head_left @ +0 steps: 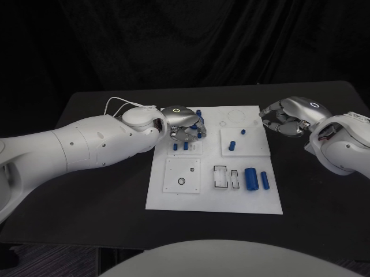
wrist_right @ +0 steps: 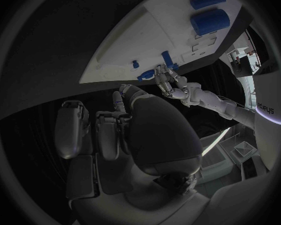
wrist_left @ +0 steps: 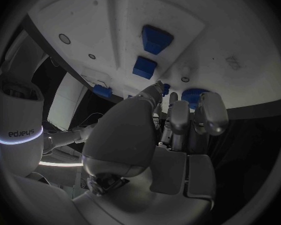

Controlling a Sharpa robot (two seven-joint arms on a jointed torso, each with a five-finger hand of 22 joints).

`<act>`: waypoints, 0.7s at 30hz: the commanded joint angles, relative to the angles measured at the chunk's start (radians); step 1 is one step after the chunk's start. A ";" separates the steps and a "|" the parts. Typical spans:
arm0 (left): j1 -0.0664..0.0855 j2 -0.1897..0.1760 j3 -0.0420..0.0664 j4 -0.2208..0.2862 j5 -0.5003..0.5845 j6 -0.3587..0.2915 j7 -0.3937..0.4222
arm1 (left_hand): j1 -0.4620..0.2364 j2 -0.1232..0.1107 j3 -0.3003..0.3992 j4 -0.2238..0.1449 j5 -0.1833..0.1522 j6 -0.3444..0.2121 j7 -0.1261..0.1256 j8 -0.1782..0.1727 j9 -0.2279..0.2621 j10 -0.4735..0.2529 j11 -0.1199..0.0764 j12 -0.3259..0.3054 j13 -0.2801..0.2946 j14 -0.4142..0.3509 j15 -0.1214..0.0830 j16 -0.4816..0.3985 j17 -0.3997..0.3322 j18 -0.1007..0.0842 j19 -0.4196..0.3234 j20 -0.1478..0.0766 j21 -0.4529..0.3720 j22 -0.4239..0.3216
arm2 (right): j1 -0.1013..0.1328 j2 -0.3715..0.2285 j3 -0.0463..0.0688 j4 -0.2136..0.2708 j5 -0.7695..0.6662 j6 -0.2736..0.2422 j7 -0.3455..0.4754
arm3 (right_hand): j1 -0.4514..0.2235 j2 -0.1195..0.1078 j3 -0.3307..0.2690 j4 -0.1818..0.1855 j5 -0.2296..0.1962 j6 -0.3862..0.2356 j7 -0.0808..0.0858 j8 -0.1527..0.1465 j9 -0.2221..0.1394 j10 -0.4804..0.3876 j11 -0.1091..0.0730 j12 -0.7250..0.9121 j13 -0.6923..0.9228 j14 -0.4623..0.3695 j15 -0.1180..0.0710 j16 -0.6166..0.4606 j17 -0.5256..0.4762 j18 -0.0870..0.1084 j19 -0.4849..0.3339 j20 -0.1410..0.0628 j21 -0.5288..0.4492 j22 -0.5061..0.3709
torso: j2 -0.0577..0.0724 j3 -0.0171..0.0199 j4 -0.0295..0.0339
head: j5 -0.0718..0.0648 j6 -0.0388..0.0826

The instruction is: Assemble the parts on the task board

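Left hand (head_left: 185, 126) crowds upright parts (head_left: 181, 146).

**Both arms reach in over the table**

The left arm stretches in from the near left, its left hand (head_left: 185, 126) turned palm down with fingers pointing down. The right hand (head_left: 286, 118) hangs at the far right, its fingers curled in and holding nothing.

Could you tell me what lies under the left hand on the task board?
Small blue parts show beneath the left hand on the task board; whatever its palm covers stays hidden.
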 commanded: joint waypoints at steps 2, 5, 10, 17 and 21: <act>-0.005 0.012 0.001 -0.015 -0.002 -0.012 0.011 | -0.009 -0.006 0.019 0.004 0.004 0.025 0.007 0.009 0.001 0.043 -0.006 -0.007 -0.009 0.018 -0.003 0.010 0.009 -0.009 0.014 -0.003 0.014 0.156 | -0.002 0.001 0.001 0.001 -0.003 0.001 -0.007 | -0.011 0.002 0.008 0.000 0.004 0.007 -0.003 -0.004 -0.002 0.106 0.005 0.003 0.263 0.099 0.007 -0.005 0.243 -0.001 0.009 0.003 -0.004 0.192 | 0.000 0.0001 0.0009 | -0.002 0.000; -0.007 0.019 0.001 -0.025 -0.002 -0.016 0.013 | -0.008 -0.006 0.028 0.006 0.005 0.037 0.011 0.011 0.003 0.064 -0.010 -0.010 -0.014 0.024 -0.005 0.012 0.012 -0.010 0.018 -0.004 0.018 0.157 | -0.002 0.001 0.001 0.001 -0.003 0.002 -0.008 | -0.011 0.002 0.008 0.000 0.004 0.007 -0.003 -0.004 -0.002 0.106 0.005 0.003 0.263 0.099 0.007 -0.005 0.243 -0.001 0.009 0.003 -0.004 0.192 | 0.000 -0.0001 0.0016 | -0.003 0.000; -0.012 0.030 0.001 -0.040 -0.002 -0.020 0.016 | -0.006 -0.009 0.037 0.006 0.006 0.043 0.014 0.011 0.003 0.080 -0.012 -0.015 -0.020 0.029 -0.007 0.014 0.014 -0.011 0.022 -0.006 0.024 0.158 | -0.002 0.001 0.001 0.002 -0.003 0.003 -0.008 | -0.011 0.002 0.008 0.000 0.004 0.007 -0.003 -0.004 -0.002 0.106 0.005 0.003 0.263 0.099 0.007 -0.005 0.243 -0.001 0.009 0.003 -0.004 0.192 | 0.000 0.0004 0.0018 | -0.005 0.000; -0.020 0.037 0.001 -0.050 -0.002 -0.050 0.031 | -0.001 -0.011 0.057 0.004 0.007 0.073 0.030 0.016 0.009 0.147 -0.025 -0.013 -0.028 0.043 -0.015 0.020 0.023 -0.015 0.035 -0.010 0.043 0.163 | -0.002 0.001 0.001 0.002 -0.003 0.004 -0.008 | -0.011 0.002 0.008 0.000 0.004 0.007 -0.003 -0.004 -0.002 0.106 0.005 0.003 0.263 0.099 0.007 -0.005 0.243 -0.001 0.009 0.003 -0.004 0.192 | 0.002 -0.0010 0.0010 | -0.004 0.000; -0.023 0.034 0.001 -0.050 -0.002 -0.071 0.042 | 0.004 -0.010 0.065 -0.001 0.007 0.097 0.047 0.023 0.014 0.187 -0.041 -0.011 -0.030 0.050 -0.028 0.023 0.026 -0.016 0.042 -0.012 0.052 0.165 | -0.002 0.001 0.001 0.001 -0.003 0.005 -0.008 | -0.011 0.002 0.009 0.000 0.005 0.007 -0.003 -0.004 -0.002 0.106 0.005 0.003 0.263 0.099 0.007 -0.006 0.243 -0.001 0.009 0.003 -0.004 0.193 | 0.002 -0.0012 -0.0001 | -0.002 0.000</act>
